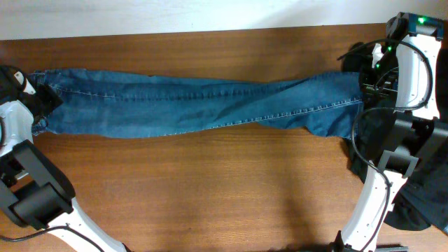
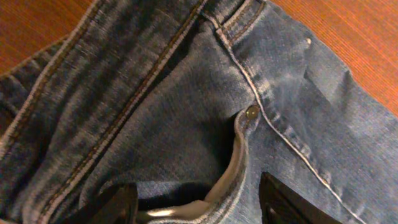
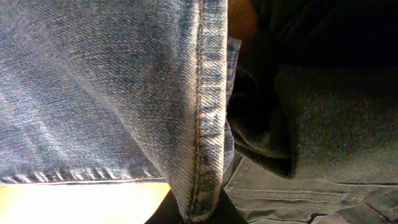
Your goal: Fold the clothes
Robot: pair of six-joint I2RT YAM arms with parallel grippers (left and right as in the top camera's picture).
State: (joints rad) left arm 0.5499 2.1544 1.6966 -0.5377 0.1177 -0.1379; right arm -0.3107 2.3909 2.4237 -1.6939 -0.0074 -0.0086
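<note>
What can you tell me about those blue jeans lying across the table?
The jeans are medium-blue denim with pale stitching, a metal rivet at a pocket corner, and a hemmed leg end. They lie stretched lengthwise across the wooden table, legs together and slightly creased. The left pincer straddles the waist end with its jaws apart. The right pincer appears to grip the leg end, which hangs beside dark cloth.

Wide bare tabletop [image 1: 210,189] in front of the jeans [image 1: 196,105], open for passing from either side. Only a narrow bare strip behind them, along the wall [image 1: 175,14]. Right end crowded: black garments [image 1: 420,206] heaped beside the right arm [image 1: 374,189], touching the denim. Left end closed off by the left arm [image 1: 38,192], over the waistband.
</note>
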